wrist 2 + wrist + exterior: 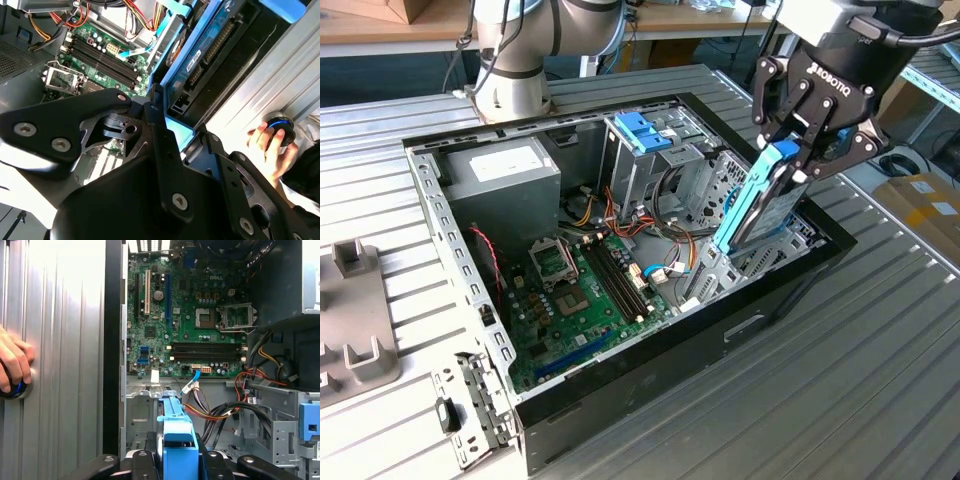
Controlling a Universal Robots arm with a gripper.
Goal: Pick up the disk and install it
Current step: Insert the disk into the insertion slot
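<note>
My gripper (pixel 798 158) is shut on the upper end of the disk (pixel 750 200), a dark drive in a light-blue frame. The disk hangs on edge and tilted at the exterior view's right side of the open computer case (pixel 620 385). Its lower end reaches down to the metal bay (pixel 760 255) by the case wall; whether it touches the bay I cannot tell. In the first wrist view the blue frame of the disk (pixel 177 432) runs out between the two black fingers (pixel 142 460). The second wrist view has the disk (pixel 200 55) beyond the finger links, beside the motherboard.
Inside the case lie the green motherboard (pixel 580 290), a grey power supply box (pixel 500 175) and a metal cage with a blue latch (pixel 642 130), with loose cables between. A person's hand (pixel 12 365) rests on a round knob outside the case. A grey fixture (pixel 355 330) sits at the exterior view's left.
</note>
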